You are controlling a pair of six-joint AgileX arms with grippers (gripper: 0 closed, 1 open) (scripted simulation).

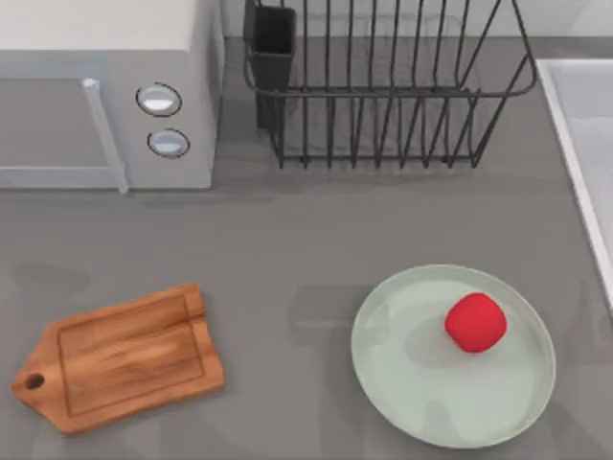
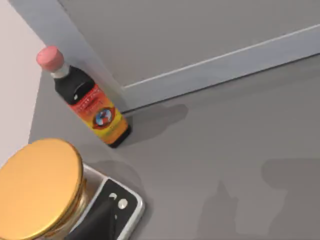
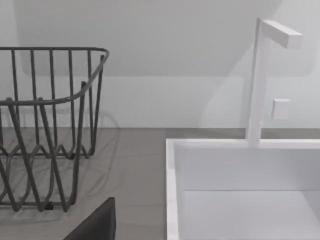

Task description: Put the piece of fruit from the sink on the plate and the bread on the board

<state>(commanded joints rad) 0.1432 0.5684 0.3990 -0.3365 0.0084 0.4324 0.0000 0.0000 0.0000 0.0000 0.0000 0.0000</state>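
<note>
The red piece of fruit [image 1: 475, 322] lies on the pale green plate [image 1: 402, 383], right of the plate's middle, at the table's front right. At the front left lies the wooden board [image 1: 124, 356], bare, its handle pointing left. Along the right edge runs the white sink [image 1: 584, 125], whose basin [image 3: 250, 200] and tap are close to my right wrist. The bread is out of view. A dark part of my left gripper [image 2: 95, 222] is at the left wrist view's edge. A dark part of my right gripper [image 3: 97, 222] is at the right wrist view's edge. Nothing is seen held.
A white microwave [image 1: 105, 91] stands at the back left and a black wire dish rack [image 1: 383, 86] at the back middle. Near my left wrist are a dark sauce bottle [image 2: 87, 102] and a gold-lidded jar [image 2: 40, 185] on a small scale [image 2: 122, 205].
</note>
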